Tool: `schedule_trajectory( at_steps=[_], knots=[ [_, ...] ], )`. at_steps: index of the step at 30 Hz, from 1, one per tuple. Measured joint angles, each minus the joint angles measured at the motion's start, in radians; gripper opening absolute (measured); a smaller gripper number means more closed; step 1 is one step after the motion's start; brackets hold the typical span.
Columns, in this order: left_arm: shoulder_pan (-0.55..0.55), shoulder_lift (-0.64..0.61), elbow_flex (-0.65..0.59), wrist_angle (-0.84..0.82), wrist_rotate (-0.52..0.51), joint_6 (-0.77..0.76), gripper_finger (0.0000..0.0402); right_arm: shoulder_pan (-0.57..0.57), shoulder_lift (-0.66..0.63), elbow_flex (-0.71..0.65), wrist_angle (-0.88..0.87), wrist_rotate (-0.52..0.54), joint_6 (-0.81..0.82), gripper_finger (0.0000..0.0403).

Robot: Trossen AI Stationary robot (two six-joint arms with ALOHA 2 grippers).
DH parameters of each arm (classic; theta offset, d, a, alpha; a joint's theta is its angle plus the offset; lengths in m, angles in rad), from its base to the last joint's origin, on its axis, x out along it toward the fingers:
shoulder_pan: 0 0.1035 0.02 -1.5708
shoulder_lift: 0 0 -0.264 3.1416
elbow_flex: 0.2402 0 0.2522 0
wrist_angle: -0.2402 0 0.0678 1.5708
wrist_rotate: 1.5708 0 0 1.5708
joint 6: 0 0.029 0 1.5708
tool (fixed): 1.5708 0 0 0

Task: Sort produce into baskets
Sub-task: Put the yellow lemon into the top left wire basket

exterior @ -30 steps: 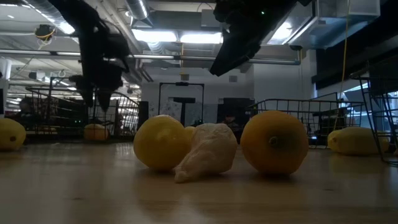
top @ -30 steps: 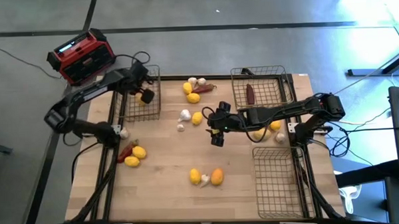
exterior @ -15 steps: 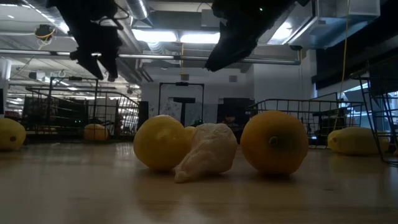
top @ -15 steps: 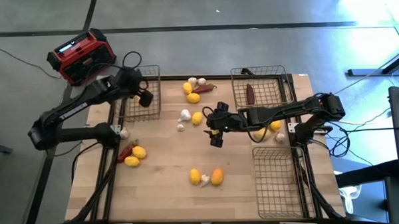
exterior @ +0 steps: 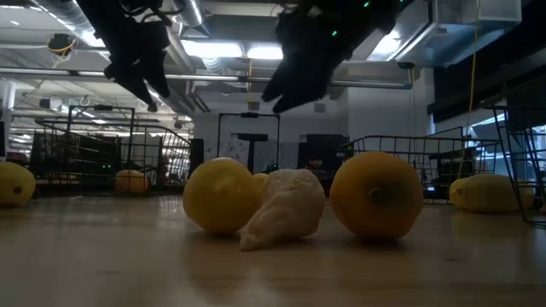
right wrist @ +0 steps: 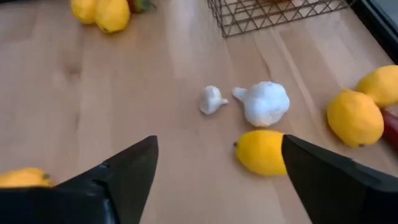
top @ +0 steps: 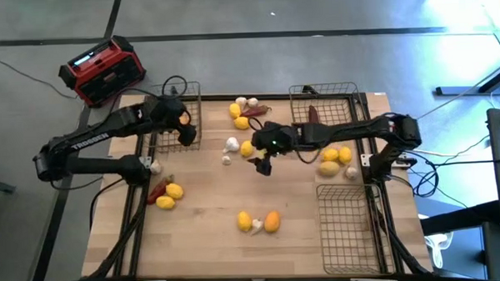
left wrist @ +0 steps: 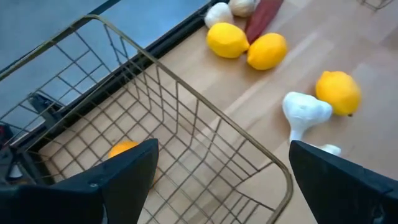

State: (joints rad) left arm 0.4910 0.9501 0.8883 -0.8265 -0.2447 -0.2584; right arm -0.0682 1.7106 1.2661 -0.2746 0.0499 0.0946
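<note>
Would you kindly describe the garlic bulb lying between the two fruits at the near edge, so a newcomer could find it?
Start at the wooden table and look to its front middle, where three items huddle together. The garlic bulb sits between a yellow lemon and an orange fruit, touching both. It is the only white, knobbly one there.

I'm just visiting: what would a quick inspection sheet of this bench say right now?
Surface: wooden table, produce scattered across it.
Job's things: three wire baskets; left basket holds one orange fruit; far right basket holds a dark red piece; near right basket looks empty. Lemons and garlic bulb lie loose.
Clutter: red-and-black box off the table's far left corner.
End effectors: left end effector open over left basket; right end effector open above a lemon.
Cables: black loops near left basket.
Surroundings: grey floor; nobody seen.
</note>
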Motion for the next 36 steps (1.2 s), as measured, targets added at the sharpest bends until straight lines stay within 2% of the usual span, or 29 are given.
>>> schedule_trajectory(
  at_steps=[6,17,25,32,36],
  knots=[
    [-0.03,0.0,0.0,0.0,-0.001,-0.015,0.0357,-0.057,0.083,0.042,-0.015,-0.002,-0.062,0.0375],
    [-0.075,0.0,0.0,0.0,-0.001,-0.045,0.0357,-0.143,0.209,0.077,-0.009,0.004,-0.018,0.0356],
    [-0.08,0.0,0.0,0.0,-0.001,-0.082,0.0357,-0.141,0.259,0.078,0.068,0.071,0.143,0.0347],
    [-0.079,0.002,0.0,0.0,-0.001,-0.095,0.0357,-0.141,0.319,0.078,0.089,0.084,0.265,0.0337],
    [-0.079,0.003,0.0,0.0,-0.001,-0.094,0.0357,-0.134,0.322,0.078,0.073,0.08,0.283,0.0335]
  ],
)
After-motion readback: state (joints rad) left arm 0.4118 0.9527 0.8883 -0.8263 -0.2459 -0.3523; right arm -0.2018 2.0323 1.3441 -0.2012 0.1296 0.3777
